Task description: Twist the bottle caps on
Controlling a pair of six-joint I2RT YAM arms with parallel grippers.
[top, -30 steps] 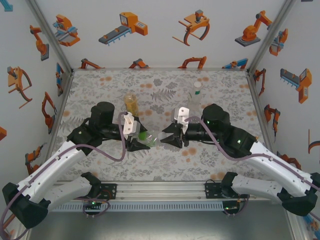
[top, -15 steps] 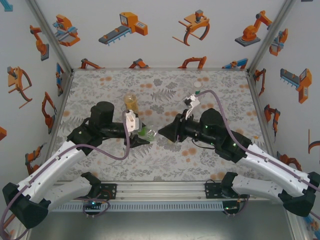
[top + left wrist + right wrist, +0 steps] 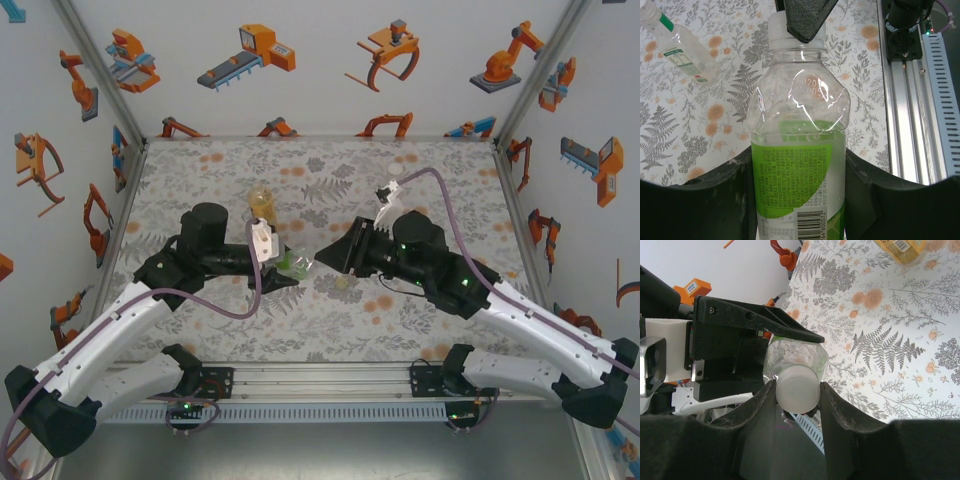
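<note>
Capping step in hand — left claw (image 3: 283, 272) clamped around clear plastic bottle with green label (image 3: 799, 125), sideways over floral table (image 3: 440, 310); right claw (image 3: 335, 255) pinched on whitish round screw cap (image 3: 797, 389) at its neck — next move likely needs wrist rotation, square to thread.

Grey fern leaves and orange blossoms printed on white across the bench (image 3: 200, 180). Orange-and-grey robot drawings on the white walls (image 3: 320, 100). Matt black on the left gripper (image 3: 290, 272) and the right gripper (image 3: 335, 258); white shells with black joints along the arms (image 3: 110, 330). Clear plastic for the held bottle (image 3: 797, 100), its label bright green and white with a black barcode. Frosted white on the white cap (image 3: 797, 388). Amber yellow in the far bottle (image 3: 260, 203). Green-and-white label on the other clear bottle (image 3: 682, 55), with a green neck band. Pale yellow on the loose cap (image 3: 343, 283) near the bench's middle.
</note>
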